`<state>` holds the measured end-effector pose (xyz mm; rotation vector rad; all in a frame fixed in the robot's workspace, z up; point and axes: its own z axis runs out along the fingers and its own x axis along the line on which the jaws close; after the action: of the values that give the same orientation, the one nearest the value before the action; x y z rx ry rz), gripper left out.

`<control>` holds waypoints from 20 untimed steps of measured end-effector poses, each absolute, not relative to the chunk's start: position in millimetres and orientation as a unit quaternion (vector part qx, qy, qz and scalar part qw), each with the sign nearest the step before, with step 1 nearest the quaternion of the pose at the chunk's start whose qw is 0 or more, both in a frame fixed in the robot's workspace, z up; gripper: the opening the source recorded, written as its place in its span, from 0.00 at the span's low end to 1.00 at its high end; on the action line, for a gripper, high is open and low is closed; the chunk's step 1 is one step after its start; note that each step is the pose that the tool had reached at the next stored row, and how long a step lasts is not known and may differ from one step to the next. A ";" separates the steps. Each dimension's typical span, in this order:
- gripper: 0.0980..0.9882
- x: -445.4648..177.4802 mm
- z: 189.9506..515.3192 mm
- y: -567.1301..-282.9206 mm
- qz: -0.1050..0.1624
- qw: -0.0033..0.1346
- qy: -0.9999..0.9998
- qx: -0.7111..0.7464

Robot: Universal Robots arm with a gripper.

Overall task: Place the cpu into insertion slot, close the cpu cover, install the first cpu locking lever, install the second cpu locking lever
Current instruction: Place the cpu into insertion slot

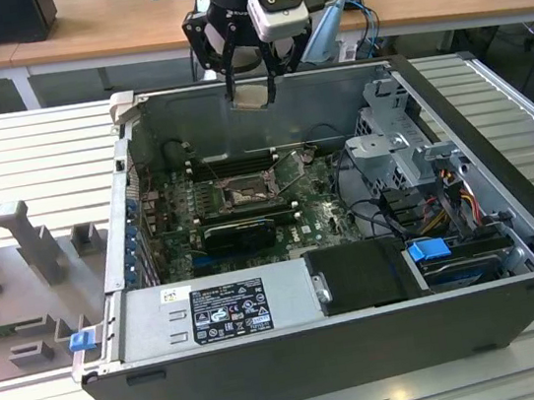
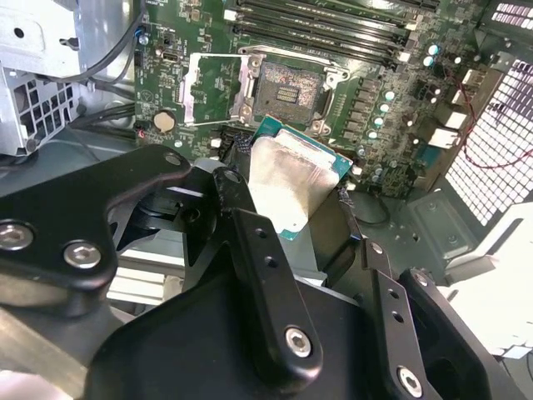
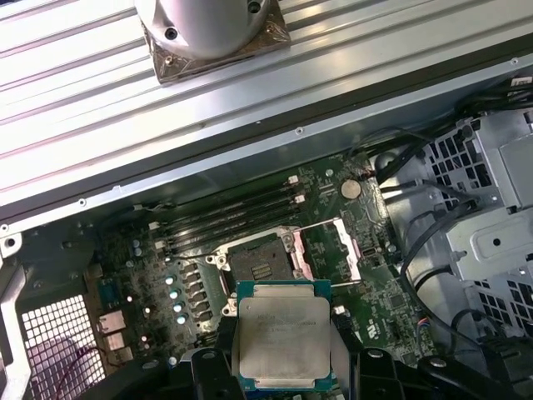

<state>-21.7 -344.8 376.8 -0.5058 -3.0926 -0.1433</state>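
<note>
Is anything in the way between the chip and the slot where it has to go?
No, nothing I can see. The claw holds the cpu up above the open case. The slot lies bare inside, and its cover is flipped open to one side.

I hold the cpu pinched by its edges between the black fingers, clear of the green motherboard. Insertion slot dark centre exposed; cpu cover open, just beside it.
</note>
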 end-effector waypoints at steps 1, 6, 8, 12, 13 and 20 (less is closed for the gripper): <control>0.48 -21.7 376.8 -344.8 -0.046 0.002 -0.986 -0.162; 0.48 -21.7 376.7 -344.8 -0.046 0.002 -0.985 -0.168; 0.48 -21.7 376.7 -344.8 -0.046 0.002 -0.984 -0.172; 0.48 -21.7 376.6 -344.8 -0.046 0.001 -0.981 -0.186; 0.48 -21.7 376.6 -344.8 -0.046 0.001 -0.980 -0.192; 0.48 -21.7 371.8 -344.8 -0.046 0.001 -0.980 -0.196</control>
<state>-21.7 -344.8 371.8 -0.6155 -3.0759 -0.1435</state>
